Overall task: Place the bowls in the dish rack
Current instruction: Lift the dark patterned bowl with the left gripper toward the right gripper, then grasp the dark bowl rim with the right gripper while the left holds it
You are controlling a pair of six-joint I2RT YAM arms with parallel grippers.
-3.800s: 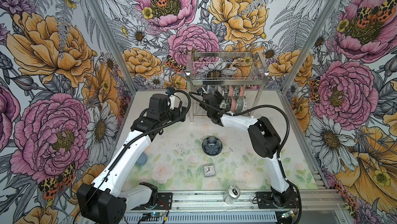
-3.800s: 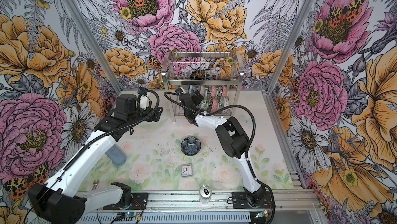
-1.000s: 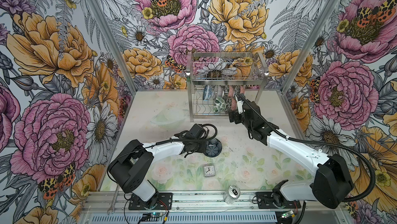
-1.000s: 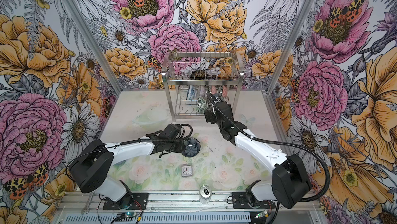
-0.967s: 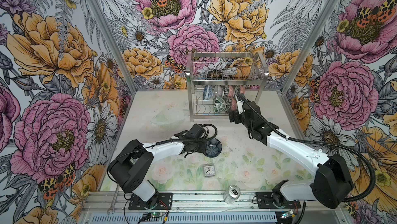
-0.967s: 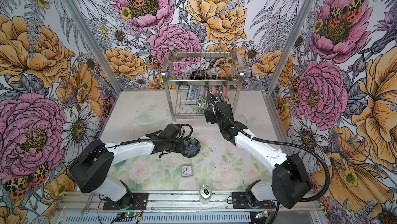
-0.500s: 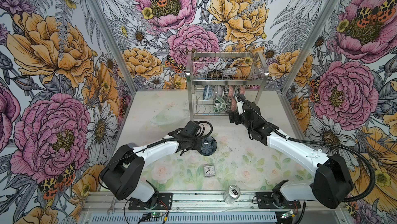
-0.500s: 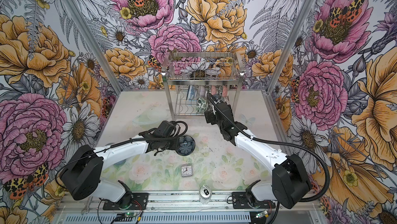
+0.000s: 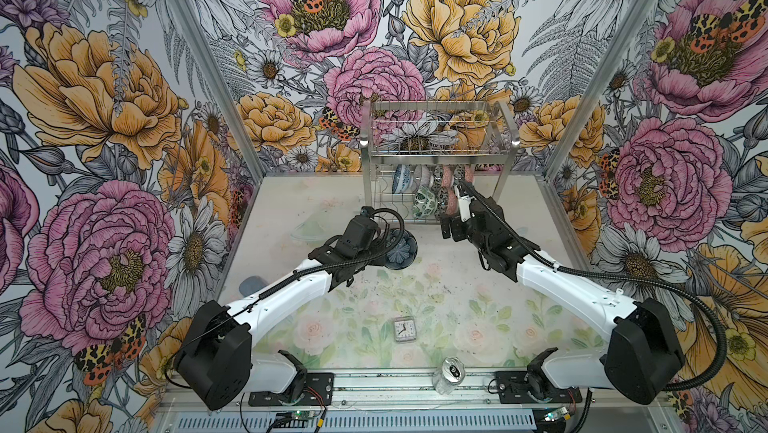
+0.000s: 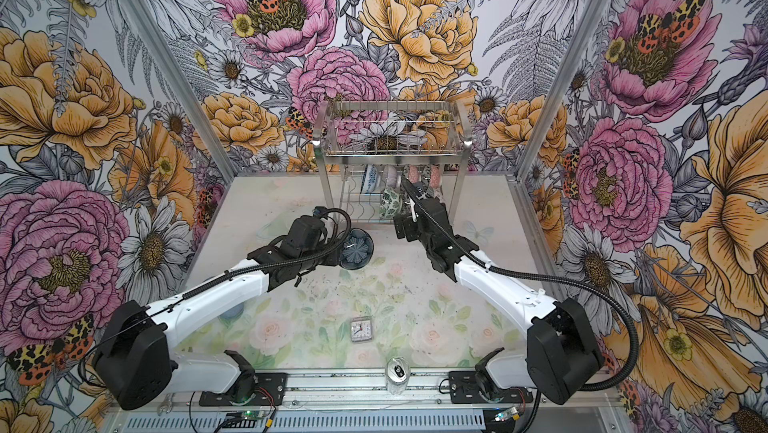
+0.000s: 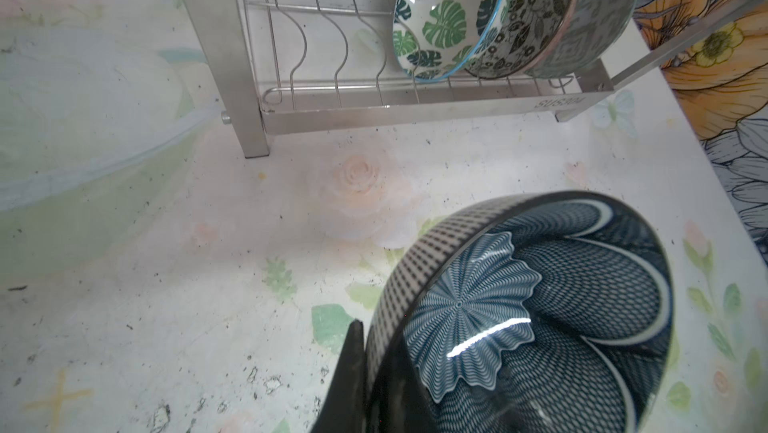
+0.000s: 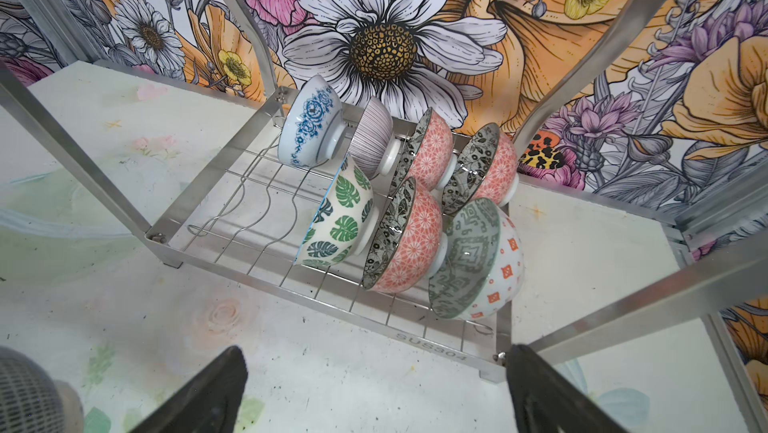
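Left gripper (image 11: 374, 354) clenched on rim of tilted dark blue ceramic bowl (image 11: 540, 306); right gripper (image 12: 376, 368) gaped empty.
Rim pinch could slip; bowl could clip front edge of steel wire dish rack (image 11: 415, 108).

Dark blue bowl (image 11: 540, 306) — netted petals; leaf bowl (image 11: 444, 23) — green, white.

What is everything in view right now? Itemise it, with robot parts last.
dish rack: one, steel, back of table
racked bowls: seven; blue floral, striped, green leaf, green geometric, three pink; lower tier, on edge
dark blue bowl: one, tilted, in front of the rack, in left pincer
clock: one, white, square, table front centre
can: one, silver, table's front edge
blue-grey object: one, table's left side, partly hidden
table: one, pale floral
left pincer: shut on dark blue bowl's rim
right pincer: open, empty, facing lower tier
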